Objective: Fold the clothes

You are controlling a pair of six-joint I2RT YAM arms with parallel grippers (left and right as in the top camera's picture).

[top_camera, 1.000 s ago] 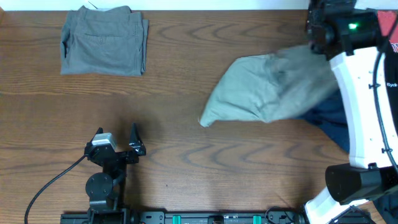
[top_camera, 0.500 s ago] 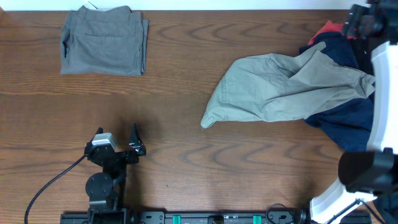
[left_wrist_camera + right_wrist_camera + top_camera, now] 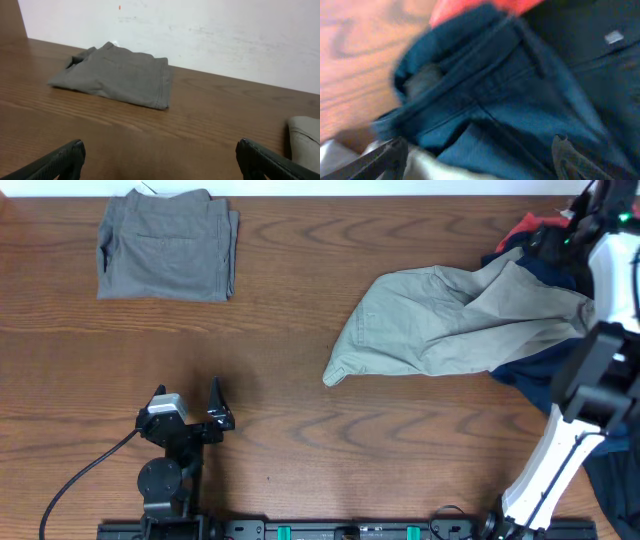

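Note:
Of the clothes, pale khaki trousers (image 3: pixel 450 325) lie spread and crumpled at the right of the table, their right end over a navy garment (image 3: pixel 560 375). A red garment (image 3: pixel 535 225) shows at the back right corner. Grey-olive trousers (image 3: pixel 165 245) lie folded at the back left. My right gripper (image 3: pixel 480 160) hovers open over the navy garment (image 3: pixel 520 100), with khaki cloth (image 3: pixel 415 167) by its left finger and nothing held. My left gripper (image 3: pixel 222 405) stands open low over bare table at the front left, facing the folded trousers (image 3: pixel 117 75).
The right arm (image 3: pixel 610 270) rises along the table's right edge over the pile. A black garment (image 3: pixel 590 35) lies beside the navy one. A white wall (image 3: pixel 200 30) backs the table. A cable (image 3: pixel 85 470) runs from the left arm.
The right arm came down beside the khaki trousers at the back right corner. The trousers dropped and spread flat on the table. The left arm stayed still.

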